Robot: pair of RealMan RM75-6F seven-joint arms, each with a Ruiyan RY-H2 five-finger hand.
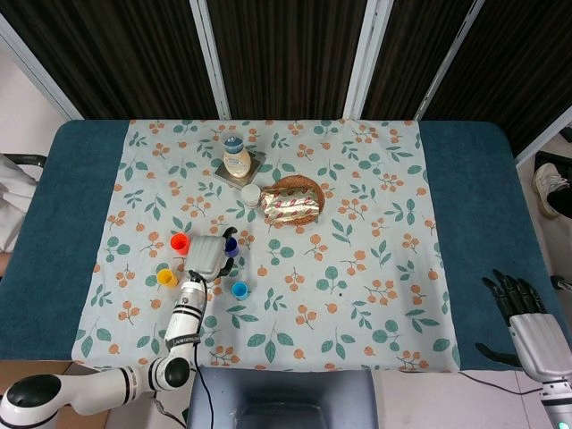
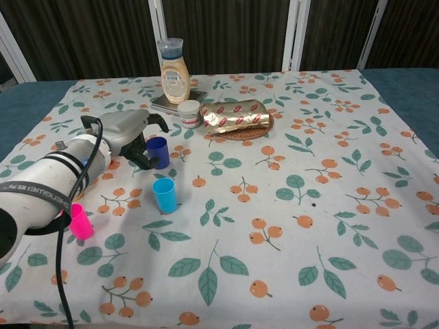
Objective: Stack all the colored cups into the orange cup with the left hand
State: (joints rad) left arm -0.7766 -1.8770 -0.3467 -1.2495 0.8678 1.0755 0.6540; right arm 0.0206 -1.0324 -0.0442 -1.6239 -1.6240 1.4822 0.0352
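The head view shows the orange cup (image 1: 179, 242) and the yellow cup (image 1: 165, 278), both off to the outer side of the left hand (image 1: 207, 256); in the chest view the arm hides them. The chest view in turn shows the pink cup (image 2: 79, 222) beside the forearm, which the head view hides under the arm.

The left hand (image 2: 130, 133) is at the navy cup (image 2: 158, 152), thumb against its near side with the fingers arched over its far side. Whether it truly grips the cup, I cannot tell. The light-blue cup (image 2: 164, 195) stands free, near the hand on the robot's side.

The right hand (image 1: 529, 328) appears only in the head view, well apart from the cups, fingers spread and holding nothing.
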